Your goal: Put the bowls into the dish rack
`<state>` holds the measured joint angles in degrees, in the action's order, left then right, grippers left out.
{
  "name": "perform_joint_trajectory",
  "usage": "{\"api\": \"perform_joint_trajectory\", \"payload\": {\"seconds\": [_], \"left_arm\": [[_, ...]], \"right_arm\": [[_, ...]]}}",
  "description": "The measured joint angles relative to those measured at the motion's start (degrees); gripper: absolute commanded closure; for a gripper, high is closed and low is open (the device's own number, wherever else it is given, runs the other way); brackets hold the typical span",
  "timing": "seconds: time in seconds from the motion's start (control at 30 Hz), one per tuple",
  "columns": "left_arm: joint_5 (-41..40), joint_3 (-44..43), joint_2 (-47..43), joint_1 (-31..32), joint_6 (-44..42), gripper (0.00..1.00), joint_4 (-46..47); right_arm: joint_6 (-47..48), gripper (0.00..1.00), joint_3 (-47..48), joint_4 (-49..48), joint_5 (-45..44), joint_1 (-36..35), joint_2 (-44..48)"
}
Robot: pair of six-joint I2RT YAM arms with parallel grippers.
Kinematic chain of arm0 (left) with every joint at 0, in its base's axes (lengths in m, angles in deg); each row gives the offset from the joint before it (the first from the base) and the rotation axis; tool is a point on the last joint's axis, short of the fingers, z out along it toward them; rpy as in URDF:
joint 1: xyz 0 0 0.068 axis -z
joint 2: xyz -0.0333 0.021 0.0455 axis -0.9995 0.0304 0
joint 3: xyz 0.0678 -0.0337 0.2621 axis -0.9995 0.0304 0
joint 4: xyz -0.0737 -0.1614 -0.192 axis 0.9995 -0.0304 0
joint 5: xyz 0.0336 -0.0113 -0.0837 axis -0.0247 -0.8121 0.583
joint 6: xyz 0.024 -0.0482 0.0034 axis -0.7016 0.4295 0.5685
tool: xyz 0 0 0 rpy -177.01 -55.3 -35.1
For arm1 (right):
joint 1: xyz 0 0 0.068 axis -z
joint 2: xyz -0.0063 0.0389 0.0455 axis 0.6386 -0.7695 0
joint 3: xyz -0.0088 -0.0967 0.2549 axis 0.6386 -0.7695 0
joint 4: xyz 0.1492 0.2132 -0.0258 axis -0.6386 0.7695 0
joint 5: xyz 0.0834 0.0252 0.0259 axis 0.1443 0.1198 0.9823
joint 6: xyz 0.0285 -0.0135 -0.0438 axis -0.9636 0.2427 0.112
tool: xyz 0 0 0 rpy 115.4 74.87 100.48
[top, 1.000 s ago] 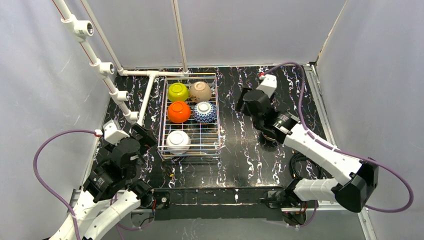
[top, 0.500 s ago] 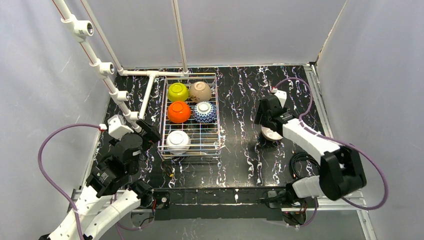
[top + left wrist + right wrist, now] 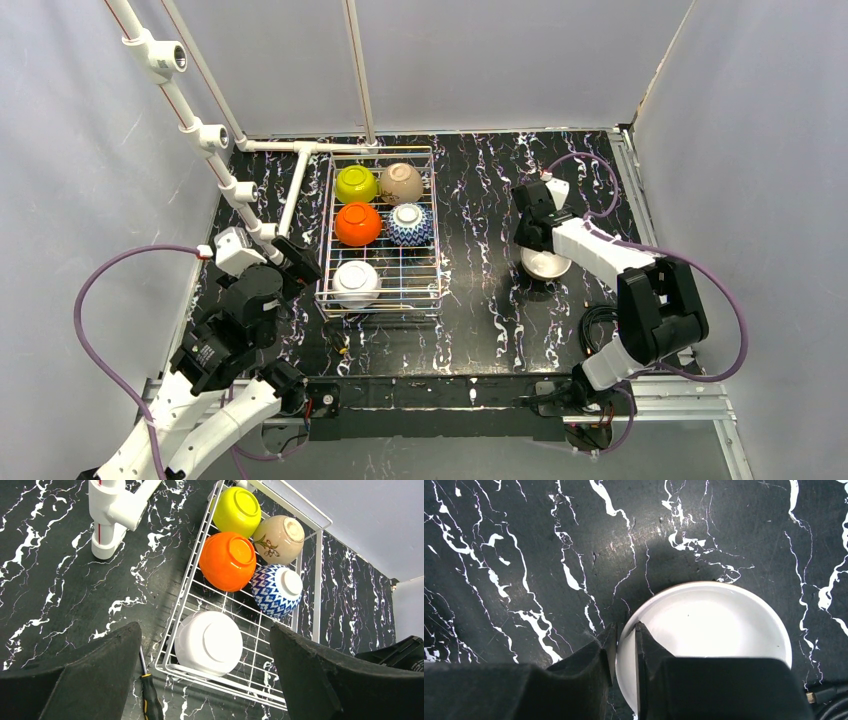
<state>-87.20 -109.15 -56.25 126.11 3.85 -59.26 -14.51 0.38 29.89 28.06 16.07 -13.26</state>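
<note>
The wire dish rack holds several upturned bowls: lime-yellow, beige, orange, blue-and-white and white. A tan bowl with a white inside stands upright on the table, right of the rack. My right gripper is shut on this bowl's left rim, one finger inside and one outside. My left gripper hovers open and holds nothing, by the rack's near left corner.
A black-and-yellow screwdriver lies on the table beside the rack's near left corner. A white pipe frame runs along the left and back of the rack. Black cables lie near the table's right front.
My right arm has folded in over the tan bowl and its jaws have closed from wide apart onto the rim. My left arm has shifted slightly.
</note>
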Motion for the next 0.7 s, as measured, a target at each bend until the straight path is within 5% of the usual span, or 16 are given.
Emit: {"api": "perform_joint_trajectory", "payload": {"seconds": [0.37,0.53,0.7], "left_arm": [[-1.0,0.0,-0.2,0.0,-0.6,0.02,-0.1],[-1.2,0.0,-0.8,0.0,-0.6,0.02,-0.3],[-1.5,0.0,-1.0,0.0,-0.6,0.02,-0.5]], "right_arm": [[-0.9,0.75,0.9,1.6,-0.1,0.0,-0.7],[-1.2,0.99,1.2,2.8,-0.1,0.0,-1.2],[-0.3,0.99,2.0,4.6,-0.2,0.0,0.3]]}}
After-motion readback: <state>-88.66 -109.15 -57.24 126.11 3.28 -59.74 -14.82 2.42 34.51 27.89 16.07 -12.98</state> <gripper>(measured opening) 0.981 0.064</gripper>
